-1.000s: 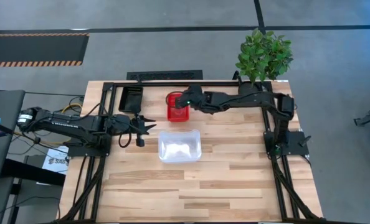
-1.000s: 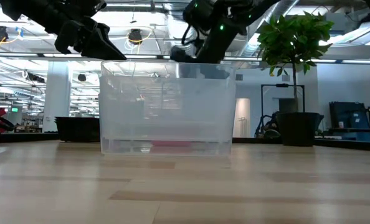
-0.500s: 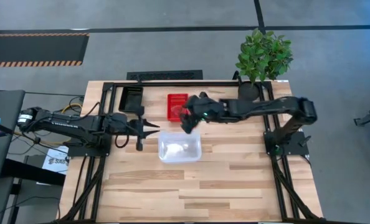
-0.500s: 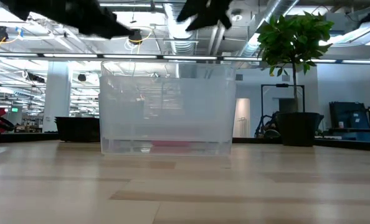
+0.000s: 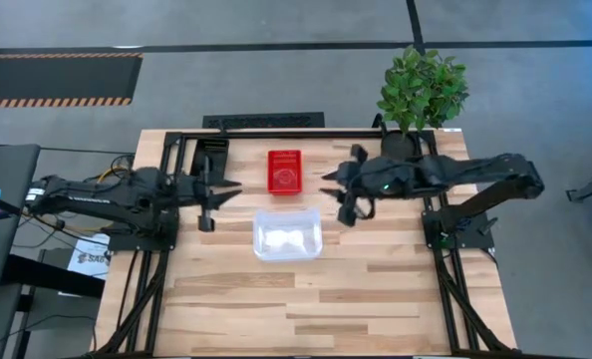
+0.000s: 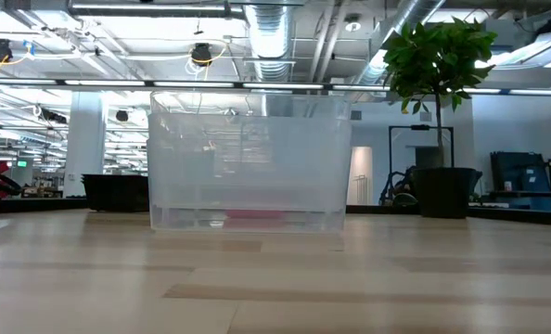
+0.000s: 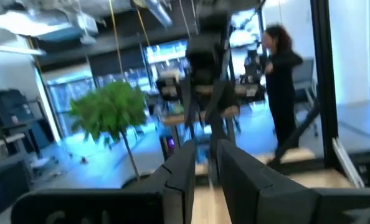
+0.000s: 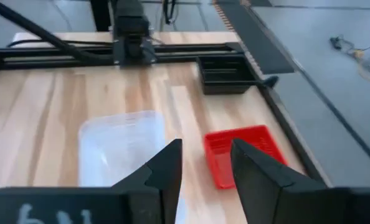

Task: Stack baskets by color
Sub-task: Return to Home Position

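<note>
High view | red baskets (image 5: 284,171) far centre, clear baskets (image 5: 287,233) nearer, black baskets (image 8: 225,78) far left | left pincer (image 7: 205,147) narrowly parted, right pincer (image 8: 203,149) open | both empty, above bench (image 5: 376,299): sorting apparently done.

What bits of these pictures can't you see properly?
Baskets per pile: the high view looks straight down, so the red pile and clear pile each look like one.
Low view: the clear pile hides the red one; only a pink streak shows.
High view: the left tool covers part of the black pile.
Low view: neither it nor the right tool is in frame.
Left wrist view: blurred.
</note>
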Robot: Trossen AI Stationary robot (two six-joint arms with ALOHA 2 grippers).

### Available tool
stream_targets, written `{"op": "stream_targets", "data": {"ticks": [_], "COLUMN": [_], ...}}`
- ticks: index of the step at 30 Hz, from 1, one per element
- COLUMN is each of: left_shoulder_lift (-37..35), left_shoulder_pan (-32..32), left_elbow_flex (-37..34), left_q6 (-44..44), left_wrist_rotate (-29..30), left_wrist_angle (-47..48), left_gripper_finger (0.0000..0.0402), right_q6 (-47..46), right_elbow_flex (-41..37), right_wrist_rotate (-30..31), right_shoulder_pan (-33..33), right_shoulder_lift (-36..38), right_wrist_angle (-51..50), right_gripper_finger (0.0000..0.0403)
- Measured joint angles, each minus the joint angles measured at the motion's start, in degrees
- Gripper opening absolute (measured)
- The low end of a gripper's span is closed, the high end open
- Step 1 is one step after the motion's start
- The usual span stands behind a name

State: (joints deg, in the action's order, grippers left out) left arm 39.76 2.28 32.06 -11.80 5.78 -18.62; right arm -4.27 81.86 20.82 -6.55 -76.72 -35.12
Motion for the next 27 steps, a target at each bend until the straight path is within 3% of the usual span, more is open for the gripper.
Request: {"op": "stream_targets", "data": {"ticks": [7, 17, 27], "left_shoulder_lift": [-4.77, -15.33, -29.54], "left_shoulder_pan": [0.00, -0.02, -0.02], "left_elbow_flex": [3.84, 3.68, -8.01], "left_q6": [0.32, 4.77, 11.65], "left_wrist_rotate": [3.38, 7.33, 9.78], "left_wrist_angle": [8.28, 25.36, 26.86], "left_gripper_finger": [0.0059, 0.0059, 0.0059], "right_q6": [3.44, 2.74, -2.09], "right_elbow_flex": [-9.50, -29.13, -46.41], "right_wrist_rotate": [-2.83, -10.47, -10.45], "right_shoulder_pan": [5.21, 13.95, 13.69], "right_shoulder_lift": [10.32, 28.03, 41.36], "right_wrist_angle": [0.99, 14.17, 25.78], "right_gripper_finger": [0.0106, 0.0047, 0.0009]}}
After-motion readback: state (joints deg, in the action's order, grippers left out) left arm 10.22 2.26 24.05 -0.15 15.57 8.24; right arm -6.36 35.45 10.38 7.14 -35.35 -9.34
